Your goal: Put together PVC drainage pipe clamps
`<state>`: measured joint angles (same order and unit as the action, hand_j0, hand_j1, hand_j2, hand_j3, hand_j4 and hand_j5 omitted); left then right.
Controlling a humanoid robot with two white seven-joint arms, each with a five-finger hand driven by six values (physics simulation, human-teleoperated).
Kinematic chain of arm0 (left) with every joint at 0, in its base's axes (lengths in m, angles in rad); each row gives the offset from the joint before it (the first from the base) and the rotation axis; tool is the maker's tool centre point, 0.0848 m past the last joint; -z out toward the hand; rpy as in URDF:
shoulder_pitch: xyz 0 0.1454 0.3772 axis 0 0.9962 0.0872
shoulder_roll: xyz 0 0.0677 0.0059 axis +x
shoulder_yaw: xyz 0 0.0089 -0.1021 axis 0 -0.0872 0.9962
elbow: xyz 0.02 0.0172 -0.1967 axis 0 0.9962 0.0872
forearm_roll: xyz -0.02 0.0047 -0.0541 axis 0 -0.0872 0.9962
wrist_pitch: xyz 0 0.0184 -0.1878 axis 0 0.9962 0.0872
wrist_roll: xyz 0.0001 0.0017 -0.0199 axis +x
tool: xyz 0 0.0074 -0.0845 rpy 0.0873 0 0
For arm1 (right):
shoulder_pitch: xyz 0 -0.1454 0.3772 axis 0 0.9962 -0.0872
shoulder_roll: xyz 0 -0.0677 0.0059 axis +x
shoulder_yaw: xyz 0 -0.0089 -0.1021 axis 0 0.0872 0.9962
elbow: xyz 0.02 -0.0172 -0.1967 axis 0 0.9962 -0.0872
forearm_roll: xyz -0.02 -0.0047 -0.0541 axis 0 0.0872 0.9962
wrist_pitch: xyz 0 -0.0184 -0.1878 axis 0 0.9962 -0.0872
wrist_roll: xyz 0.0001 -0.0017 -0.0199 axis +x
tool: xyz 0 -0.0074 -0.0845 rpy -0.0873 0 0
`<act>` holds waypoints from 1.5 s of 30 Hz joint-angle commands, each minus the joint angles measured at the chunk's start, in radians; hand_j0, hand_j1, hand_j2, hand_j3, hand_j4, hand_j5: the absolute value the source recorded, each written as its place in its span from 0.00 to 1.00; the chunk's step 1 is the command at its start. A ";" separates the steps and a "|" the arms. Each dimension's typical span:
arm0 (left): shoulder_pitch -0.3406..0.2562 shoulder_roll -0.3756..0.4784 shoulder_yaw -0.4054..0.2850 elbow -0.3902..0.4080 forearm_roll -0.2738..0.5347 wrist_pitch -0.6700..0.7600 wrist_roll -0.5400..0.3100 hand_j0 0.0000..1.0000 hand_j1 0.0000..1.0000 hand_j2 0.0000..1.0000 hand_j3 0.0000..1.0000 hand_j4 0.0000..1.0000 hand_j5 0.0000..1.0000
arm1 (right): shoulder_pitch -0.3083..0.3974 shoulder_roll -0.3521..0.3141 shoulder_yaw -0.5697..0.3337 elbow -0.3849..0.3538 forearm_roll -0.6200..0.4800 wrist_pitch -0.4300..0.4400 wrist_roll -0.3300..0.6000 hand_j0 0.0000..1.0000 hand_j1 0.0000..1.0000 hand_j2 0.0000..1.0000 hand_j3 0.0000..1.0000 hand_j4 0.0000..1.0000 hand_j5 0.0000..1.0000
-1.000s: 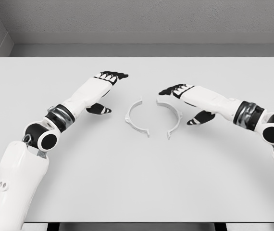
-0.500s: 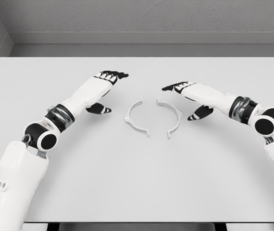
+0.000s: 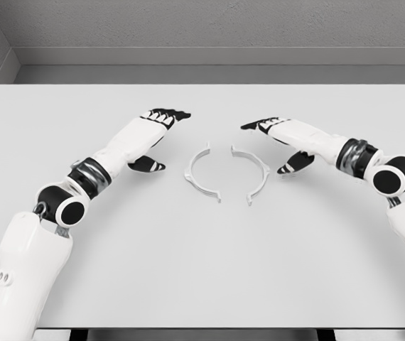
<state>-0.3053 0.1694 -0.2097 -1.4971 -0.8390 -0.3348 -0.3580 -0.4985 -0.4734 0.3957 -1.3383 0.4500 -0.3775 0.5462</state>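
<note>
- Since the earlier frame, the right hand [image 3: 277, 135] is drawing back from the right half [image 3: 254, 174]; the left hand [image 3: 153, 131] is barely shifting.
- Left hand is hovering wide, holding nothing, beside the left half [image 3: 201, 174].
- Both halves are lying mid-table [image 3: 202, 270], apart, curves facing, likely awaiting joining.
- Right hand is hovering wide, empty.

Two clamp halves [image 3: 225, 175] lie apart on the counter [image 3: 202, 270] (curves facing) between the left robot hand [image 3: 154, 128] and right robot hand [image 3: 279, 135], both open.
</note>
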 commanded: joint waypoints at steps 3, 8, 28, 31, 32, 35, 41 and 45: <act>-0.002 -0.001 0.001 -0.005 0.004 0.002 0.001 1.00 1.00 1.00 1.00 1.00 1.00 | -0.005 0.010 -0.001 0.021 -0.004 0.000 -0.002 1.00 1.00 1.00 1.00 1.00 1.00; -0.002 -0.002 0.000 -0.003 0.004 0.003 0.001 1.00 1.00 1.00 1.00 1.00 1.00 | -0.005 0.018 0.002 0.021 -0.004 0.002 -0.002 1.00 1.00 1.00 1.00 1.00 1.00; 0.000 -0.008 -0.010 0.005 0.003 0.002 0.001 1.00 1.00 1.00 1.00 1.00 1.00 | -0.028 0.038 0.002 0.090 -0.001 0.002 0.001 1.00 1.00 1.00 1.00 1.00 1.00; 0.000 -0.010 -0.010 0.004 0.003 0.002 0.001 1.00 1.00 1.00 1.00 1.00 1.00 | -0.028 0.055 0.002 0.093 0.012 0.002 0.001 1.00 1.00 1.00 1.00 1.00 1.00; 0.000 -0.010 -0.008 0.005 0.003 0.002 0.001 1.00 1.00 1.00 1.00 1.00 1.00 | -0.029 0.058 0.002 0.097 0.016 0.002 0.000 1.00 1.00 1.00 1.00 1.00 1.00; 0.000 -0.010 -0.010 0.003 0.003 0.002 0.001 1.00 1.00 1.00 1.00 1.00 1.00 | -0.029 0.062 0.002 0.097 0.016 0.002 0.000 1.00 1.00 1.00 1.00 1.00 1.00; 0.002 -0.010 -0.008 0.000 0.003 0.002 0.001 1.00 1.00 1.00 1.00 1.00 1.00 | -0.029 0.070 0.003 0.093 0.016 0.002 0.003 1.00 1.00 1.00 1.00 1.00 1.00; 0.003 -0.011 -0.010 -0.002 0.003 0.002 0.001 1.00 1.00 1.00 1.00 1.00 1.00 | -0.029 0.073 0.003 0.090 0.016 0.002 0.005 1.00 1.00 1.00 1.00 1.00 1.00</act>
<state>-0.3022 0.1583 -0.2192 -1.4976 -0.8407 -0.3337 -0.3581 -0.5277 -0.4015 0.3992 -1.2470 0.4719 -0.3774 0.5499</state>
